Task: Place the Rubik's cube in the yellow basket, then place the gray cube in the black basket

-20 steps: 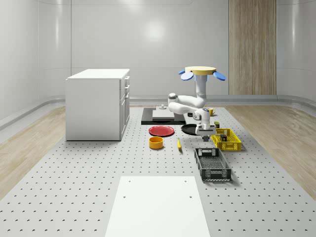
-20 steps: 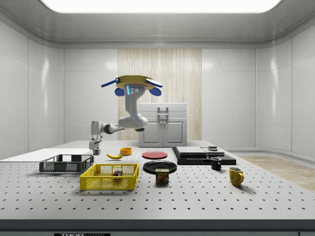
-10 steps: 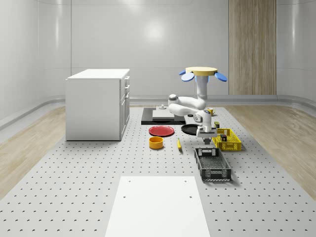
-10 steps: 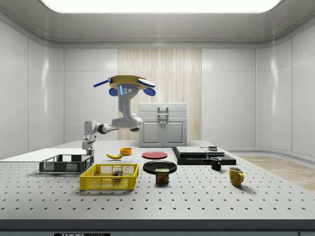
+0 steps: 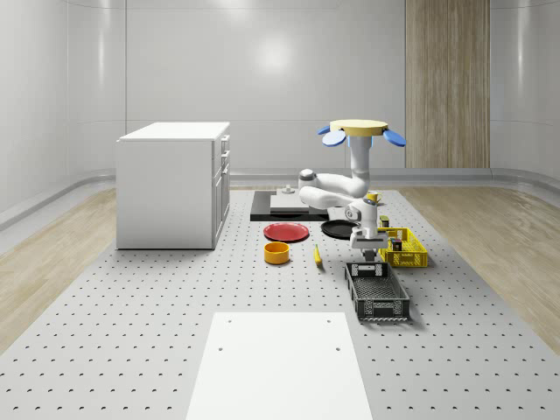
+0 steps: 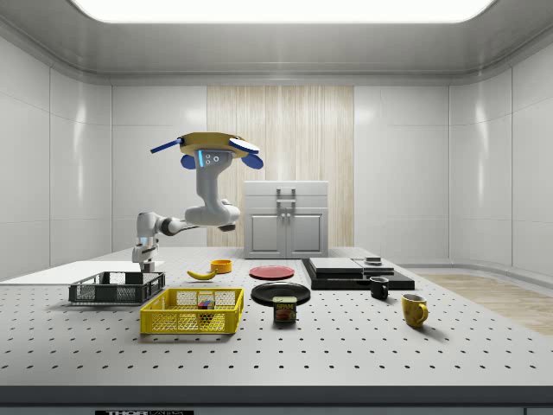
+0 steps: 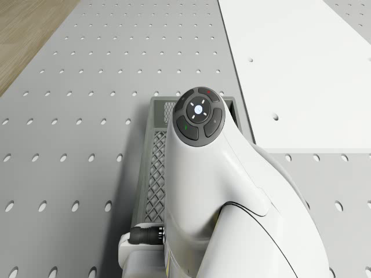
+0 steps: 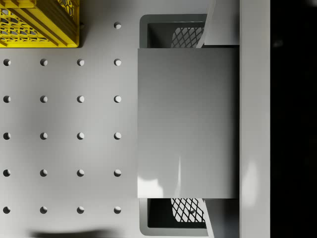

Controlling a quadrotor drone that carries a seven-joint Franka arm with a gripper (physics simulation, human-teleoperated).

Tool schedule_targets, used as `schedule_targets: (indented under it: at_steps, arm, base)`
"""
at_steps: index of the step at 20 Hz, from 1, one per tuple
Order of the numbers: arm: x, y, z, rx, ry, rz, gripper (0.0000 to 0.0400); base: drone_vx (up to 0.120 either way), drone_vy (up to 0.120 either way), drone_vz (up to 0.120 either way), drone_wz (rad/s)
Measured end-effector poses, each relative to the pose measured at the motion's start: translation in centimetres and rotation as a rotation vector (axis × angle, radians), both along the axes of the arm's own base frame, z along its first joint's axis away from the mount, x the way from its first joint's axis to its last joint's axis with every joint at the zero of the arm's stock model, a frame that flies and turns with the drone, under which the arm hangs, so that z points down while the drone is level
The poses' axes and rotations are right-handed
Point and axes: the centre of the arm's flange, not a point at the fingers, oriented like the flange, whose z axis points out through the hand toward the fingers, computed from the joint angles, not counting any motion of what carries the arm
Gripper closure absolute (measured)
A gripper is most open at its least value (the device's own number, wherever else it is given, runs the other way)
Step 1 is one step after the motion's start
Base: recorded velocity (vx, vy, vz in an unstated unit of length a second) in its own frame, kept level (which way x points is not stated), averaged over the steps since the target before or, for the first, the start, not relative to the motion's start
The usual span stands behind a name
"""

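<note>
The drone [image 5: 359,130] is hovering right of centre in the whole-scene view. Its gripper [image 5: 367,254] is clamping the plain gray cube [image 8: 187,121] above the black mesh basket [image 5: 377,291], beside the yellow mesh basket [image 5: 402,248]

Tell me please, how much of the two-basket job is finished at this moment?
Done: a colourful cube, apparently the Rubik's cube, lies in the yellow basket. In hand: the gripper holds the gray cube above the black basket, with the drone hovering over the table behind it. Left: letting the gray cube down into the black basket.
</note>
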Motion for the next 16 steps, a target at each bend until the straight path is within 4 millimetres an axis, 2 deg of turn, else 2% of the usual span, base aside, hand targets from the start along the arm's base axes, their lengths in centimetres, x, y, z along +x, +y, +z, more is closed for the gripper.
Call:
schedule_targets:
  at_steps: [10,16]
  arm:
    - [0.0,0.0,0.1,0.0,0.0,0.0,0.015]
    - [0.0,0.0,1.9,0.0,0.0,0.0,0.015]
  base:
    - [0.116,0.0,0.0,0.0]
    - [0.0,0.0,0.0,0.0]
